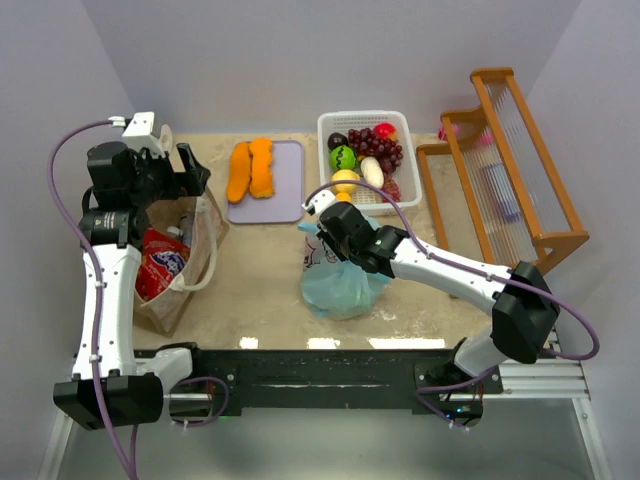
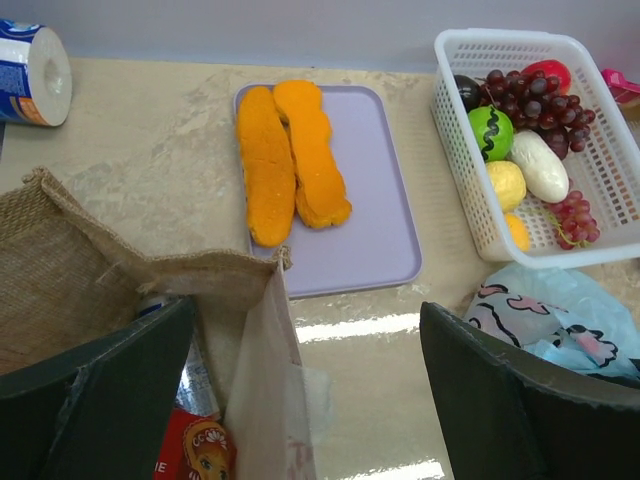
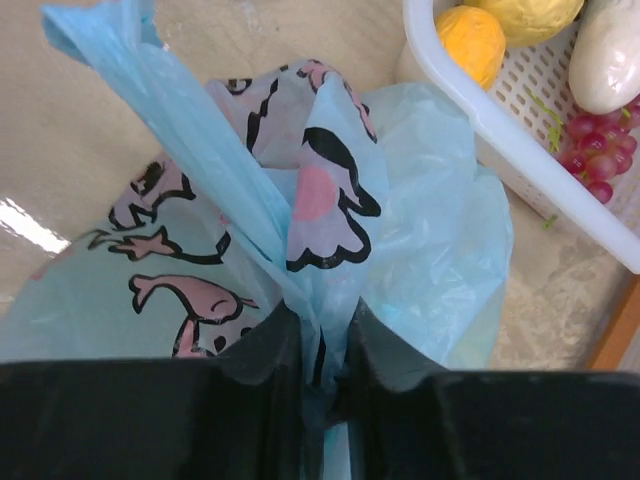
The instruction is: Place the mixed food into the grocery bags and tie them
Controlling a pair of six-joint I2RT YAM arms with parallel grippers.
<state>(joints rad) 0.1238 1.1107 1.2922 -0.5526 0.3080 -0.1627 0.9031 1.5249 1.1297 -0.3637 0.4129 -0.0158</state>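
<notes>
Right wrist view: the right hand [image 3: 325,330] is clamped narrow on the gathered neck of the light-blue bag [image 3: 400,230], pinching the film into one strand, probably as a first hold for tying. Just beyond the bag stands the white basket [image 3: 480,115], where fruit and vegetables lie; other food is already bagged. Across the worktop [image 1: 260,270], the left hand [image 2: 305,380] stands wide, the rim of the brown bag [image 1: 200,245] between its fingers [image 2: 520,400], ungripped, apparently placed to keep that mouth reachable.
</notes>
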